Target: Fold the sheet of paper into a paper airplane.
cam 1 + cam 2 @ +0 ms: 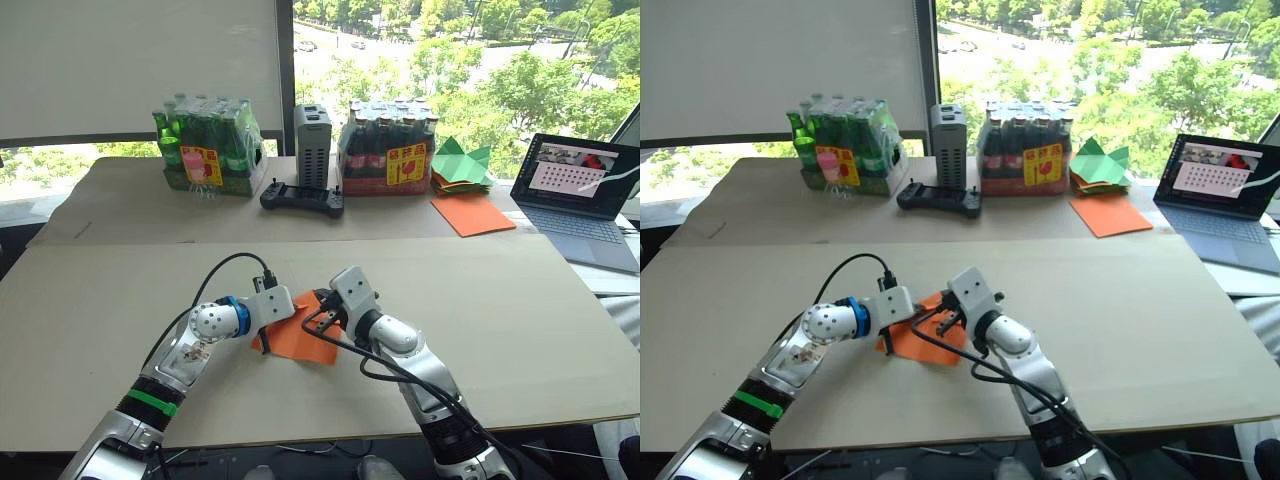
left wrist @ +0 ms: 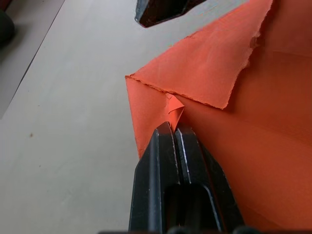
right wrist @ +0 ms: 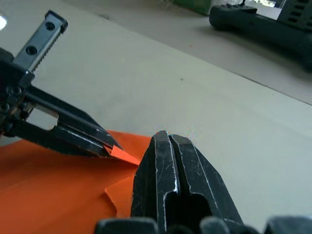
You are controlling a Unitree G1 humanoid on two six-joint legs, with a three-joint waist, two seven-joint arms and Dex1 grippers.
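On matte cardboard, only the left of the two clenched tools [image 2: 174, 130] [image 3: 165, 137] pinches the creased, ragged-edged orange sheet of paper [image 1: 303, 338]

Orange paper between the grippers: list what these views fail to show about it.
- Sheet of paper: in the head views its middle is covered by the left gripper and right gripper, so the fold's outline is unclear.
- Left wrist view: the paper runs off the edge.
- Right wrist view: the right gripper's own fingers hide the paper under them.

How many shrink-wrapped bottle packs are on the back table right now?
2: the green bottle pack at back left, the dark bottle pack right of the grey box. Others may be hidden behind.
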